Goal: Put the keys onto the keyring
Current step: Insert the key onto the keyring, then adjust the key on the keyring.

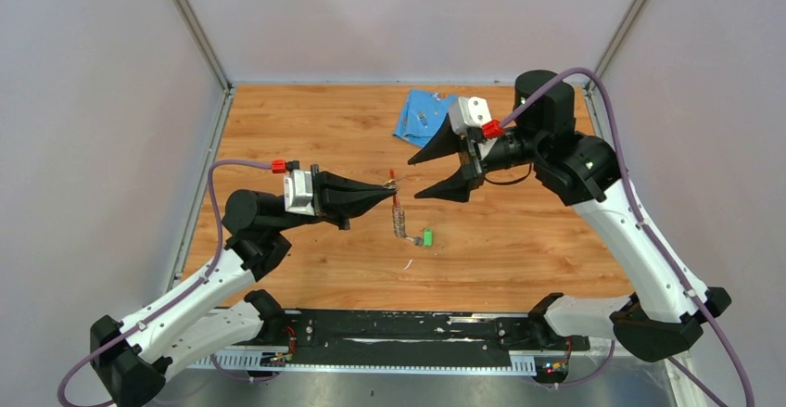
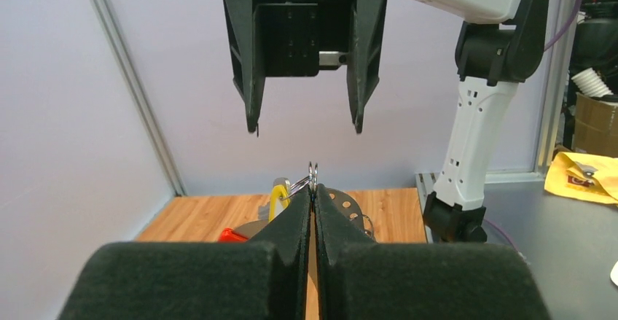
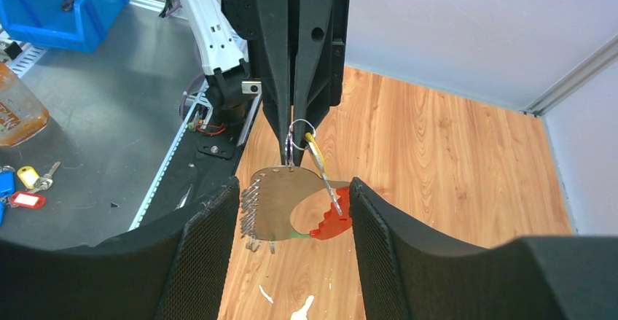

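Pinching the keyring (image 1: pixel 399 217) above the tabletop's (image 1: pixel 306 120) middle, the left gripper (image 1: pixel 389 184) is clenched; the yellow key (image 3: pixel 314 150) seems threaded already. The green key (image 1: pixel 428 236) just beside it looks unthreaded, and the right gripper (image 1: pixel 414 178) hangs released.

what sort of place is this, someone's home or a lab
Most likely a robotics lab: a wooden table boxed in by plain panels on metal framing, with a blue parts bin on a grey workbench beside it.
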Tool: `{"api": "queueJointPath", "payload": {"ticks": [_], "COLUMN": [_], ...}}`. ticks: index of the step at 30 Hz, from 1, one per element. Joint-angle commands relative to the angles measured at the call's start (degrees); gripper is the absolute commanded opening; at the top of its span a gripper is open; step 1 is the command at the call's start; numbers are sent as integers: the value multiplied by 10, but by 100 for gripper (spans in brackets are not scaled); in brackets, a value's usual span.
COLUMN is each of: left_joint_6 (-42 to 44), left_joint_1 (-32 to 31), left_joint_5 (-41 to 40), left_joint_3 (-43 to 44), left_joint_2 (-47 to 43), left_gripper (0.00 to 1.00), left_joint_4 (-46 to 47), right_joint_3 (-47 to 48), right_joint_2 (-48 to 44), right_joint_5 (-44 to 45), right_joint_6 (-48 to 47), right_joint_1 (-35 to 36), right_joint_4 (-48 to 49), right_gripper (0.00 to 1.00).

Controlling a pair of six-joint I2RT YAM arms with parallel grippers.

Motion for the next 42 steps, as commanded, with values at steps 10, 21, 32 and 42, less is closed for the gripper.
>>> {"api": "queueJointPath", "payload": {"ticks": [10, 21, 32, 42], "left_joint_6": [-15, -14, -9, 2], "left_joint_1": [-4, -4, -3, -4], "left_joint_5": [-35, -41, -42, -44], "left_joint_3": [22, 24, 24, 19], "left_joint_2": [-6, -7, -5, -3], "left_gripper": [0, 0, 0, 0], "left_joint_4": [3, -1, -8, -13], "right_joint_3": [-6, -5, -2, -3], "right_joint_2": [14, 30, 38, 40], "right_joint_5": [50, 48, 61, 87], "right_joint_6": [-19, -15, -15, -13], "right_joint_1": [49, 55, 60, 60], "right_joint_4": [42, 34, 28, 25], "right_gripper": [49, 44, 36, 3]}}
